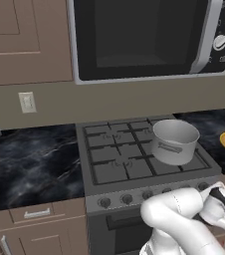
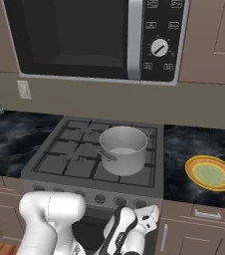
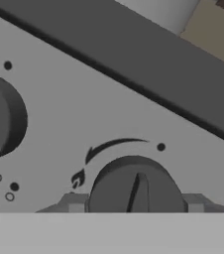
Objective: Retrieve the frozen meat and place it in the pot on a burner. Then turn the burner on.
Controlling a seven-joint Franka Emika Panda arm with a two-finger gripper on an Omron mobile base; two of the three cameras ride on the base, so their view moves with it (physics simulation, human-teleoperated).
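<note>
Hand view looks straight at the stove's grey front panel, where a dark round knob (image 3: 136, 186) with a raised bar across its face sits directly ahead of the hand, low in the frame, with a flame mark and a curved arc printed just up and to its left. Two small grey finger tips (image 3: 74, 202) stand on either side of this knob, one at each flank, so the jaws are spread about as wide as the knob; whether they actually press on it cannot be told. A second knob (image 3: 0, 118) lies further off to the left of the hand. In the left base view the gripper (image 1: 223, 198) is down at the stove's front edge by the row of knobs, at the right end of that row. The pot (image 1: 174, 142) stands on the grate beyond and above the hand, over the front right burner (image 1: 196, 160), upright and open at the top, and nothing can be seen lying in it from these angles. The right base view shows a yellow dish (image 2: 211, 173) on the dark marble counter (image 2: 194, 144) to the right of the hand, well apart from the pot, and a microwave (image 2: 94, 37) high above the stove (image 2: 74, 167).
</note>
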